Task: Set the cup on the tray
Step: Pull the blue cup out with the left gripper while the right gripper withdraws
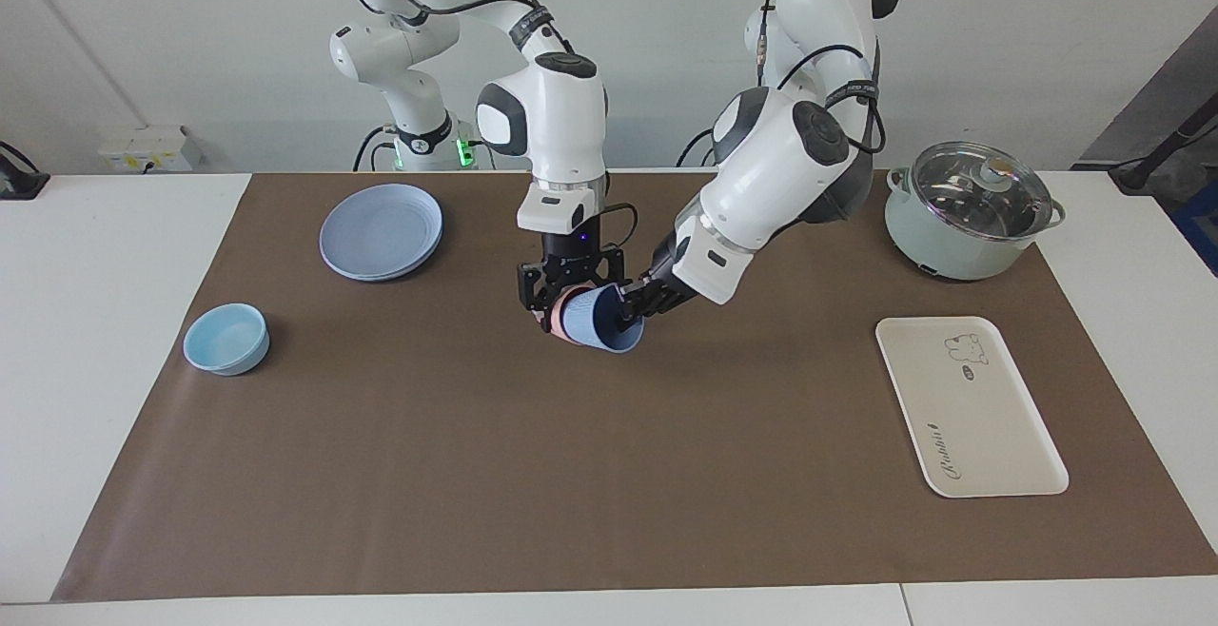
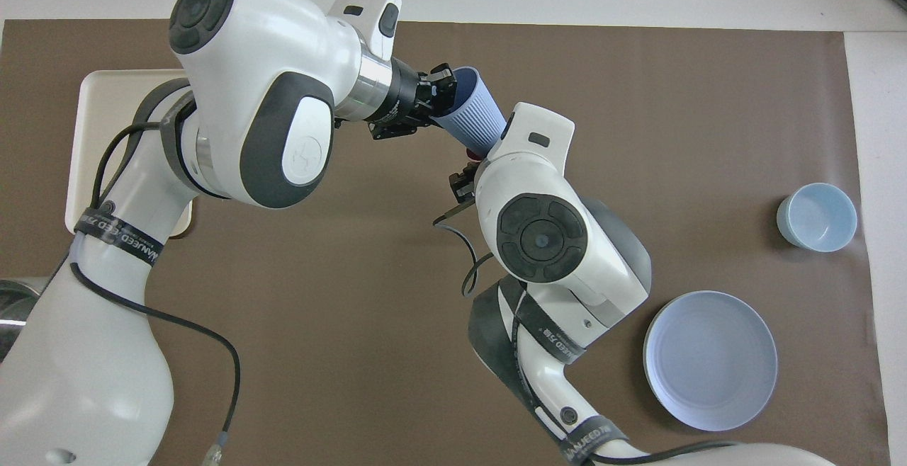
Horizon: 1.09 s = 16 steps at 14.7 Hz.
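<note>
1. While both arms meet over the middle of the brown-matted counter [image 1: 381, 474], the flat cream-white rectangular tray [image 1: 971, 407] lies bare toward the left arm's end.
2. The left end effector [image 1: 630, 314] pinches the rim of the small tapered periwinkle plastic cup [image 1: 599, 320], held tilted in the air.
3. The right end effector [image 1: 557, 298] grips a pink cup [image 1: 550, 314] nested under the blue one; pulling apart could drag both along or drop one.
</note>
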Tool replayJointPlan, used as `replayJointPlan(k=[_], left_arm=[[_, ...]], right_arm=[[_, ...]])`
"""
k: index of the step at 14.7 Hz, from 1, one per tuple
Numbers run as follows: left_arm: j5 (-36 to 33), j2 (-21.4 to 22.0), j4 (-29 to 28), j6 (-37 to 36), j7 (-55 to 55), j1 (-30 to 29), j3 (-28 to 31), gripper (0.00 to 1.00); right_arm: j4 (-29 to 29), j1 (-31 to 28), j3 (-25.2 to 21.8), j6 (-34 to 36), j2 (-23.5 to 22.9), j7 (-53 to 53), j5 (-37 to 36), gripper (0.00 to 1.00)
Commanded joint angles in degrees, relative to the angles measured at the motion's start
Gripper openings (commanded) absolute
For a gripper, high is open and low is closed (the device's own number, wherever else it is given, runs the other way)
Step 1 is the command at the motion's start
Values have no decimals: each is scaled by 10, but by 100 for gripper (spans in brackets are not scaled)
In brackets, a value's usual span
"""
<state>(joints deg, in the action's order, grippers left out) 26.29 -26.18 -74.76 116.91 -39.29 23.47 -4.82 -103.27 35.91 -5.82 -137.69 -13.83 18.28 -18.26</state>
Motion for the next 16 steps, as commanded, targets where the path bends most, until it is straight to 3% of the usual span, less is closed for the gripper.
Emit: replayJointPlan(k=[1, 4, 7, 11, 13, 16], left_arm=[[2, -1, 23, -3, 6, -25, 12, 0], [-14, 3, 30, -2, 18, -84, 14, 0], [-129, 10, 23, 0, 47, -123, 27, 0], [-158, 21, -4, 10, 221, -208, 30, 0], [-159, 43, -67, 65, 305, -249, 33, 0], [-158, 99, -238, 245, 405, -310, 32, 0]], right_arm=[[2, -5, 5, 1, 2, 9, -17, 0], [2, -7, 5, -1, 2, 8, -17, 0], [3, -33, 3, -16, 2, -23, -15, 0], [2, -88, 5, -64, 7, -105, 33, 0], [2, -119, 5, -80, 8, -204, 116, 0], [1, -167, 4, -105, 6, -404, 299, 0]])
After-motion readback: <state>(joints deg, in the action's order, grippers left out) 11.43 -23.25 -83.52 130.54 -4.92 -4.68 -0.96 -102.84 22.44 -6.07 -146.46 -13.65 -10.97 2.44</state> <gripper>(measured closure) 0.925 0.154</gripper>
